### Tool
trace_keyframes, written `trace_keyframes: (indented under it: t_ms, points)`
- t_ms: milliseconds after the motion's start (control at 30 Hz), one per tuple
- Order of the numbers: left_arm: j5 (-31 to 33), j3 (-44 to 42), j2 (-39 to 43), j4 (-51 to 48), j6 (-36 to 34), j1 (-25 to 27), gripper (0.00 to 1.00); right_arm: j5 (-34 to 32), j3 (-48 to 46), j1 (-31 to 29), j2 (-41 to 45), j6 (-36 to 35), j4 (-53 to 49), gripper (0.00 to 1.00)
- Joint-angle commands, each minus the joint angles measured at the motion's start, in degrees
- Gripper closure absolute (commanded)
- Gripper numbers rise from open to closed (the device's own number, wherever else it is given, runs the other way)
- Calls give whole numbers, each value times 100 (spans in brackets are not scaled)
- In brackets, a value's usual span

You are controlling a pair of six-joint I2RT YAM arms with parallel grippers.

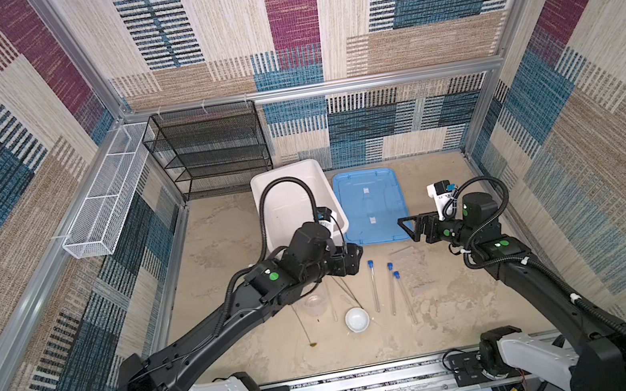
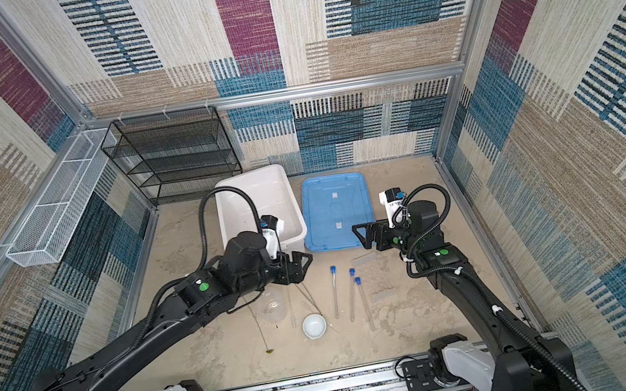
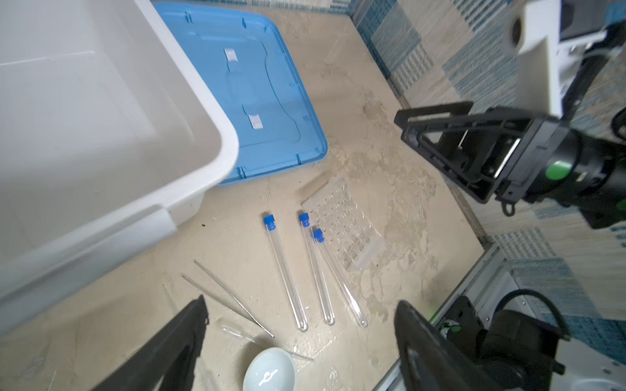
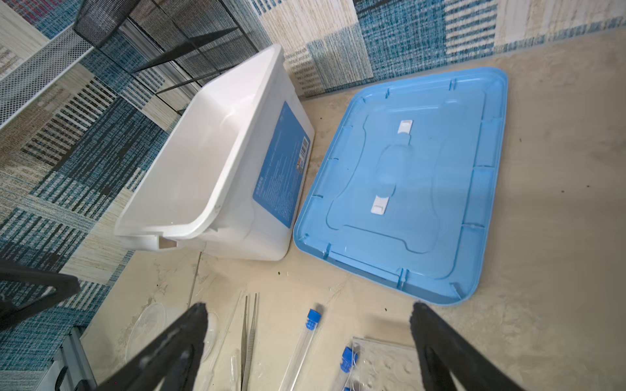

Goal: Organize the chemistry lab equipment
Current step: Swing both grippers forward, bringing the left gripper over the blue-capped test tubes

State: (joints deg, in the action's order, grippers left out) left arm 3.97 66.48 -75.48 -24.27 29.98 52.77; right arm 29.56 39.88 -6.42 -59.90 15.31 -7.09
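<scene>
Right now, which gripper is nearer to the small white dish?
Left. The left gripper hangs behind the small white dish, toward the white box; the right gripper is farther back and off to the right, at the blue lid's near edge.

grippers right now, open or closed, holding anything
left gripper: open, holding nothing
right gripper: open, holding nothing

White box point(image 1: 320, 187) (open) sits beside blue lid point(image 1: 369, 205), near black shelf point(image 1: 212, 148).
</scene>
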Motion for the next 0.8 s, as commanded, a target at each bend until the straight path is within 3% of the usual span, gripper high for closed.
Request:
trace_keyframes:
  t_ms: [0,267,433,767]
  points:
    - [261,241,-450,-306,-183,292,17,75,-32,-7,23,-70,-129,8]
    - [-104,548,-1838,-306,-71,559,34,59,-163,-9,14,-134,-165,12]
    - [-286,752,-2591,-305,-86,670,39,200,-173,-9,-139,-173,-329,5]
    - [-181,1546,-3905,-1130,-35,736,48,39,-261,-9,-179,-116,-301,4]
